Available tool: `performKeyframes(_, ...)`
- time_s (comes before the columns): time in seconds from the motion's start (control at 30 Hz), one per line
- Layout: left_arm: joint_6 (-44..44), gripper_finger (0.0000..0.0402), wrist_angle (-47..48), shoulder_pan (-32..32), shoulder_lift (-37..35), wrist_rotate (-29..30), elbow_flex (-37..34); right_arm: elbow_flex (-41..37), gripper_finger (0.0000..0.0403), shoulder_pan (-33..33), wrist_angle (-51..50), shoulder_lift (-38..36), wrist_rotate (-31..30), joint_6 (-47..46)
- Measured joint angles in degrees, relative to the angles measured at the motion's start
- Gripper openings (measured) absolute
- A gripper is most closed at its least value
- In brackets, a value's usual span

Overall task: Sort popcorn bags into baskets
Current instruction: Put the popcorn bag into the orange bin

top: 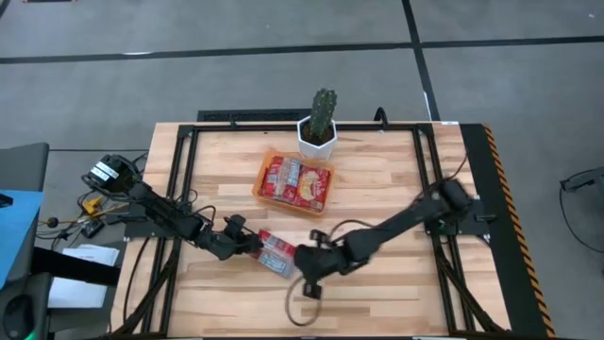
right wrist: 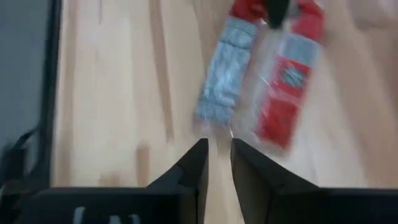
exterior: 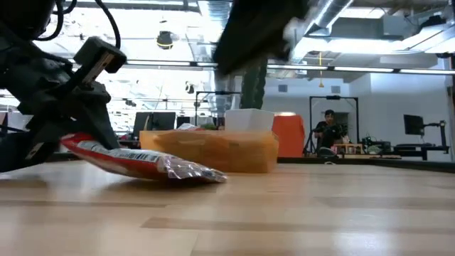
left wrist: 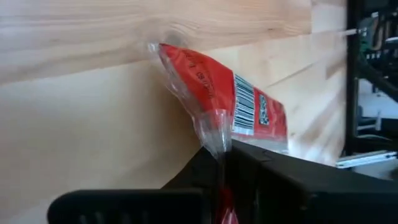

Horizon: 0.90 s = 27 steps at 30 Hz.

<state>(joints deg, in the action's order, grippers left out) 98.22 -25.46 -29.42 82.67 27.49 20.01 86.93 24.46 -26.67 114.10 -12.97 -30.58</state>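
I have the left end effector [top: 247, 243] clenched on the crimped end of a popcorn bag [top: 276, 253] near the front middle of the tabletop [top: 377, 179]. In the left wrist view the clear seam of that bag [left wrist: 214, 102] disappears between my fingers, barcode side showing. From the low view the packet [exterior: 142, 162] slopes: the gripped end is raised off the wood and the silvery far end touches it. I judge a grip on the seam was chosen because a flat packet gives nothing else to pinch.

The right end effector [top: 307, 281] sits just to the right of the bag, a little nearer the front edge, and grasps nothing. In its own wrist view its fingers [right wrist: 194, 171] stand apart with a narrow gap and only bare wood between them, well short of the packet; there the bag looks like 2 strips side by side, 1 pale and 1 red, though I cannot tell if that is 2 bags or 1.

The orange basket [top: 260, 178] lies farther back, just in front of the white cactus pot [top: 318, 140], and already carries several red packets [top: 297, 183]. My next job, I judge, is to lift this bag clear and carry it back there, minding the thin seam slipping.
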Motion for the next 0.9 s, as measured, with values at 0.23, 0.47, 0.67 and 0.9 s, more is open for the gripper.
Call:
performKeyframes(0.23, 0.6, 0.0001, -2.6, -0.5, -0.2, -0.2, 4.5, -0.1, 0.0071, 6.5, -14.7, -16.0, -12.8, -7.2)
performKeyframes(0.47, -5.1, 0.0, -2.2, -1.0, -0.2, 12.1, 15.2, 0.0, 0.0063, 14.0, -26.1, -28.0, -27.5, -21.0)
performKeyframes(0.67, -8.3, 0.0, 2.4, 0.1, -0.1, 37.3, 23.3, 0.0, 0.0062, 18.6, -31.0, -31.9, -35.7, -28.4)
performKeyframes(0.9, -3.8, 0.0, 4.1, 5.7, -0.1, 49.4, 26.4, 0.0, 0.0062, 19.3, -31.8, -32.2, -37.0, -29.5)
